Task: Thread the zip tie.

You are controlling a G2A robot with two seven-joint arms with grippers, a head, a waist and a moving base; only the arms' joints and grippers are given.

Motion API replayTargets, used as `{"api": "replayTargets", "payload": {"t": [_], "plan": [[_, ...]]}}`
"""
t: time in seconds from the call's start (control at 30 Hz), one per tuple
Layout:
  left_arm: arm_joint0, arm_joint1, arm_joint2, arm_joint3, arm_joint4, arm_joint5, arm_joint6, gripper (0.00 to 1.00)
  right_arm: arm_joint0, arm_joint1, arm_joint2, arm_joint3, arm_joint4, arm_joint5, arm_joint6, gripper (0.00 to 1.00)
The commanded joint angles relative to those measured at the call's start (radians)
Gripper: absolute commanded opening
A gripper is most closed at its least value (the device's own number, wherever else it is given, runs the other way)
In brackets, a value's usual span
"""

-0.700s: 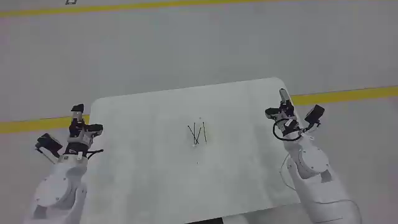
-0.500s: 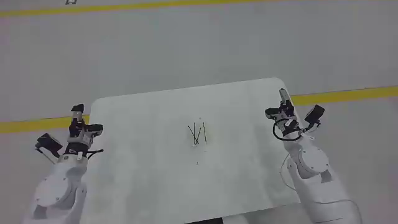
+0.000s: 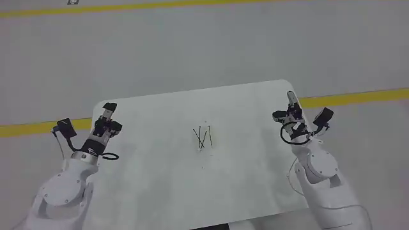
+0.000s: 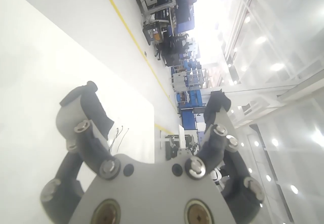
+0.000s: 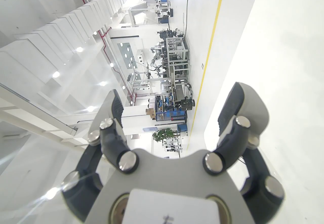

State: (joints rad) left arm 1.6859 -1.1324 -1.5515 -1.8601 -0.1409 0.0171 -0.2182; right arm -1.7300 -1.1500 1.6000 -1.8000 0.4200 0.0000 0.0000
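Black zip ties [image 3: 202,137] on table [image 3: 160,185], left arm [image 3: 64,191], right arm [image 3: 317,165] at opposite edges — jaws open.

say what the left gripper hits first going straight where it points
Probably nothing: the left gripper aims over the table toward its far corner, zip ties off to one side; depth unclear.

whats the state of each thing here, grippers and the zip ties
left gripper: open, empty
right gripper: open, empty
zip ties: lying loose and crossed over each other mid-table, held by neither gripper; too small to tell if any is threaded
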Motion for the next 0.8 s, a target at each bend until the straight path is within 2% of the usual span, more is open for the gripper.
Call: {"api": "replayTargets", "payload": {"t": [0.0, 0.07, 0.2, 0.23, 0.37, 0.43, 0.6, 0.77], "plan": [[-0.003, 0.000, 0.005, -0.004, 0.008, 0.000, -0.009, 1.00, 0.000, 0.000, 0.000, 0.000, 0.000, 0.000, 0.000, 1.00], [-0.017, 0.001, 0.021, -0.010, 0.029, 0.010, -0.034, 1.00, 0.000, 0.000, 0.000, 0.000, 0.000, 0.000, 0.000, 1.00], [-0.064, 0.005, 0.079, -0.013, 0.118, 0.078, -0.129, 1.00, -0.006, -0.001, 0.014, 0.018, 0.017, -0.025, 0.029, 1.00], [-0.080, 0.006, 0.097, -0.015, 0.144, 0.097, -0.158, 1.00, -0.012, -0.001, 0.025, 0.025, 0.022, -0.040, 0.052, 1.00], [-0.124, 0.008, 0.168, -0.023, 0.224, 0.130, -0.238, 1.00, -0.045, 0.003, 0.074, 0.044, 0.066, -0.106, 0.184, 1.00], [-0.135, 0.008, 0.201, -0.026, 0.247, 0.138, -0.269, 1.00, -0.065, 0.006, 0.103, 0.059, 0.087, -0.143, 0.260, 1.00], [-0.137, 0.010, 0.214, -0.028, 0.273, 0.133, -0.281, 1.00, -0.087, 0.013, 0.147, 0.095, 0.150, -0.200, 0.462, 1.00], [-0.137, 0.010, 0.214, -0.028, 0.273, 0.133, -0.281, 1.00, -0.088, 0.013, 0.150, 0.098, 0.156, -0.203, 0.474, 1.00]]}}
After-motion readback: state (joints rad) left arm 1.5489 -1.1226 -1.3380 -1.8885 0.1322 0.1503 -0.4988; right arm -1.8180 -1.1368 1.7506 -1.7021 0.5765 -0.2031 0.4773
